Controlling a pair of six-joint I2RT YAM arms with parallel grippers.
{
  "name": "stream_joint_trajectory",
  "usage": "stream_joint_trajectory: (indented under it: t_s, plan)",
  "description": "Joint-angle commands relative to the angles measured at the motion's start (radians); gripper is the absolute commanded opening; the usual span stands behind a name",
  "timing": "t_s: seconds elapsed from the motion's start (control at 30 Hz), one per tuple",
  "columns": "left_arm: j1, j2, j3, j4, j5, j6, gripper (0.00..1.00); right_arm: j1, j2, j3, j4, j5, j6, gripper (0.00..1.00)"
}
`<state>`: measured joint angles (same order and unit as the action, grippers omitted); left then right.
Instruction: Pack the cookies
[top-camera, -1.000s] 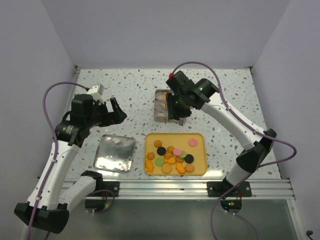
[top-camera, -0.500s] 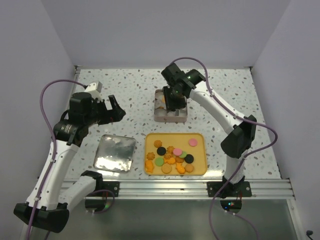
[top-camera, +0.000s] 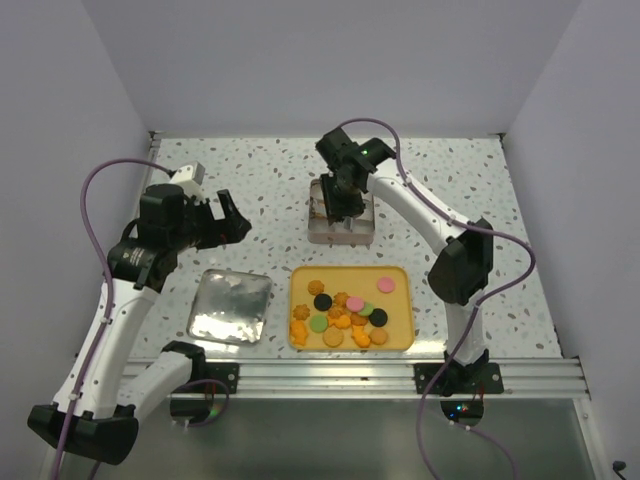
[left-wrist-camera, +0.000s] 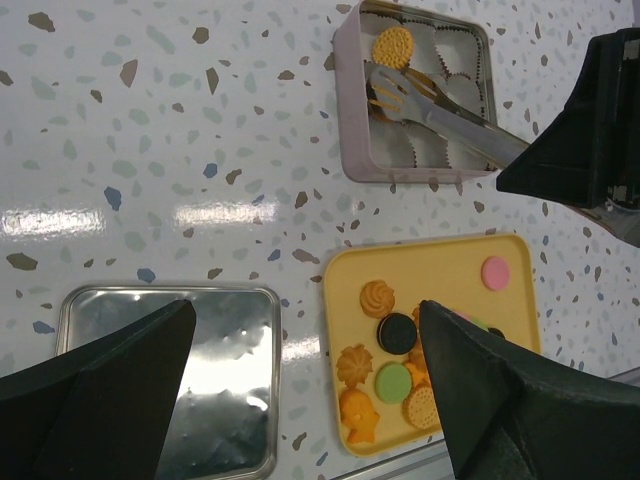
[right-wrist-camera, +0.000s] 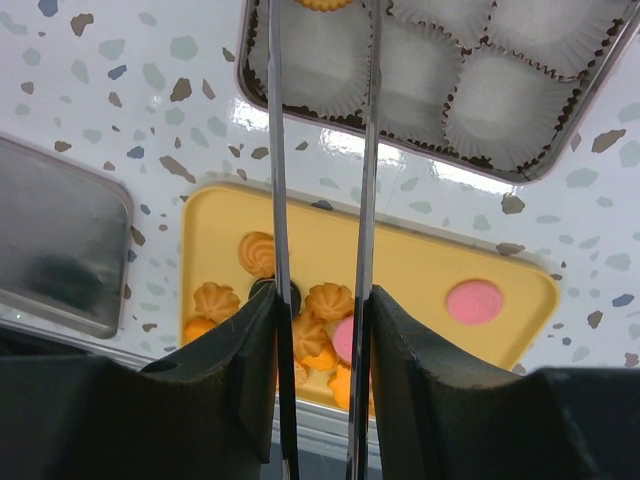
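Since the earlier frame, the right arm has swung further toward the upper left, so the right gripper (top-camera: 338, 198) now hangs over the square pinkish metal tin (top-camera: 341, 238) lined with white paper cups, above the middle of the frame. Its jaws are pressed against the two arms of a pair of long silver metal tongs (right-wrist-camera: 275, 150), whose tips reach down into the left column of cups. One round tan biscuit (left-wrist-camera: 393, 45) lies in the tin's top-left cup; whether the tongs pinch anything cannot be told.

Most of the small orange, black, green and pink cookies (top-camera: 340, 315) lie heaped in the lower left of the flat yellow plastic tray (top-camera: 402, 338), with one pink disc (top-camera: 386, 285) apart at its upper right.

At centre left, the left gripper (top-camera: 238, 218) has its jaws spread wide, holding nothing, above the speckled white table (top-camera: 260, 170) near the square shiny steel lid (top-camera: 230, 305).
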<state>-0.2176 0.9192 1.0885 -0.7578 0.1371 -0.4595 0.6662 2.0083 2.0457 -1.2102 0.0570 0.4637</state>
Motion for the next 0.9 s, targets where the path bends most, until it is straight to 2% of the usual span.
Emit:
stream_joint_trajectory:
  t_s: [0.0,0.57,0.87]
  plan:
    - [-0.005,0.001,0.037,0.003,-0.001,0.019,1.00,-0.010,0.007,0.060,0.032,-0.011,-0.025,0.38]
    - [-0.005,0.013,0.034,0.006,0.006,0.018,1.00,-0.033,0.018,0.041,0.066,-0.028,-0.022,0.44]
    - [-0.005,0.012,0.034,0.006,0.001,0.016,1.00,-0.036,-0.006,0.008,0.075,-0.028,-0.025,0.56]
